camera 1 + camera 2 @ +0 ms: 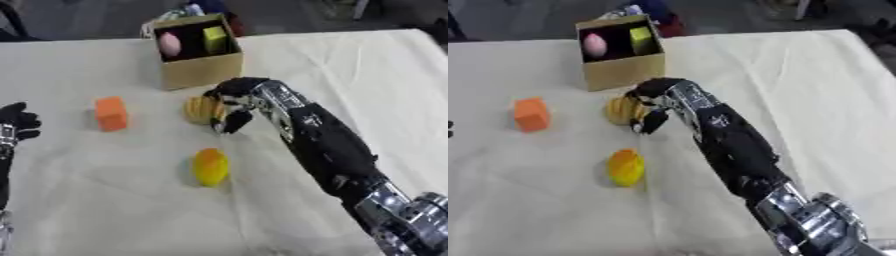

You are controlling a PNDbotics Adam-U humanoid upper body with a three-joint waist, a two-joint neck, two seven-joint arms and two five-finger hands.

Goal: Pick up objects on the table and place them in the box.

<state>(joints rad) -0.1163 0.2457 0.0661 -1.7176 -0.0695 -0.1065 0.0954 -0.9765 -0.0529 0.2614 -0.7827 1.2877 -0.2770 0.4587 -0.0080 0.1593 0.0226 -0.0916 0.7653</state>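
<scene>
An open cardboard box stands at the back of the table, with a pink egg-shaped thing and a yellow-green block inside. In front of it lies a ribbed yellow-orange object. My right hand is at that object's right side, with fingers curled over its top and the thumb hanging down beside it. An orange block sits to the left. A yellow-orange oval fruit lies nearer to me. At the left edge my left hand hovers open, fingers up.
A cream cloth covers the table, wrinkled in places. My right forearm stretches diagonally from the lower right corner. Dark shapes and coloured items lie beyond the far table edge behind the box.
</scene>
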